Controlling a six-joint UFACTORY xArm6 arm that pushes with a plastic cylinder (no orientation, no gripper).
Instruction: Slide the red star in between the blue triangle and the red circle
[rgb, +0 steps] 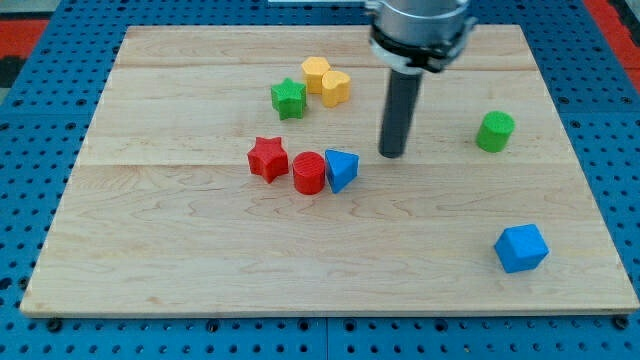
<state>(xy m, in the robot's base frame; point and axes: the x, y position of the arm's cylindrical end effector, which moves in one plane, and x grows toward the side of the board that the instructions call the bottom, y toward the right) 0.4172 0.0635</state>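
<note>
The red star (267, 158) lies near the board's middle, just left of the red circle (309, 173). The blue triangle (341, 169) touches the red circle on its right side. The three sit in a row: star, circle, triangle, from the view's left to right. My tip (392, 153) stands on the board to the right of the blue triangle and slightly above it, with a small gap between them. It touches no block.
A green star (288, 98) and two yellow blocks (316, 72) (336, 88) cluster above the row. A green cylinder (494, 131) stands at the right. A blue cube-like block (521, 248) sits at the lower right. The wooden board (150, 250) rests on a blue pegboard.
</note>
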